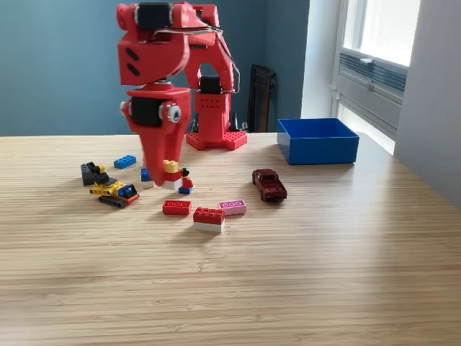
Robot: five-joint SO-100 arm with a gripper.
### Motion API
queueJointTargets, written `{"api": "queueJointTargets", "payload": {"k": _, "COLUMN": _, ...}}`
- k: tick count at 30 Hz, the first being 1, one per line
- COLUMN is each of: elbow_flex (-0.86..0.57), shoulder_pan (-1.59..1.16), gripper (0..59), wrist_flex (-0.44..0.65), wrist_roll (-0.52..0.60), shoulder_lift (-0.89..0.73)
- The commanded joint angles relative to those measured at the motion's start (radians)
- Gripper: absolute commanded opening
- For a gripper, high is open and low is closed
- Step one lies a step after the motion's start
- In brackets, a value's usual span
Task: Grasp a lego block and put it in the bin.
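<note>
I can't tell whether my red pincer (160, 170) grips the small, rigid, light yellow-topped lego block (171, 166); its flat sides suit pinching.

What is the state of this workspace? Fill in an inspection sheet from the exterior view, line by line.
Surface: light wooden table, front half bare.
Job's things: blue bin at the view's right rear, nothing visible inside; red brick, red-and-white stack, pink brick, blue brick on the table.
Clutter: dark red toy car; minifigure; yellow toy digger; dark pieces.
Gripper: red gripper lowered to the table, a yellow-and-white piece at its fingers; can't tell whether the piece is gripped.
Cables: wires run along the upper arm.
Surroundings: blue wall, window, dark chair behind.
</note>
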Motion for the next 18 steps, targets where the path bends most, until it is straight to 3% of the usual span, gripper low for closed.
{"api": "queueJointTargets", "payload": {"k": 1, "elbow_flex": 0.187, "shoulder_pan": -0.175, "gripper": 0.0, "wrist_flex": 0.017, "wrist_roll": -0.020, "shoulder_lift": 0.296}}
{"api": "queueJointTargets", "payload": {"k": 9, "elbow_flex": 0.301, "shoulder_pan": -0.531, "gripper": 0.0, "wrist_flex": 0.118, "wrist_roll": -0.008, "shoulder_lift": 0.485}}
{"api": "queueJointTargets", "payload": {"k": 18, "elbow_flex": 0.308, "shoulder_pan": -0.930, "gripper": 0.0, "wrist_flex": 0.193, "wrist_roll": 0.031, "shoulder_lift": 0.520}}
